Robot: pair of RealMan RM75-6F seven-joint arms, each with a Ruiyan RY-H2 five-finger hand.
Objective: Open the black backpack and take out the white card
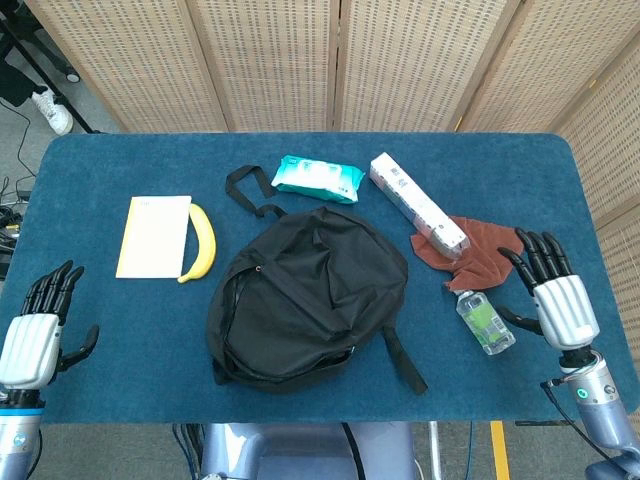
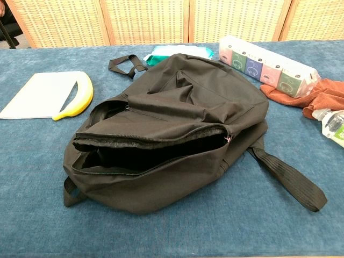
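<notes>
On the table, black backpack point(image 2: 161, 140) gapes unzipped, apparently dark inside; both hands' fingers point(image 1: 540, 255) spread.

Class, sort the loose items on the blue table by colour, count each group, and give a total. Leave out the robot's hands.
Black: 1, backpack
Yellow: 2, banana, notepad
Teal: 1, wipes pack
White: 1, tissue pack
Rust-brown: 1, cloth
Clear with green label: 1, bottle
Total: 7

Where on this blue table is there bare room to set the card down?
Bare cloth lies along the front edge of the blue table, between the open left hand and the black backpack. Crowded: the brown cloth, clear plastic bottle and right hand.
</notes>
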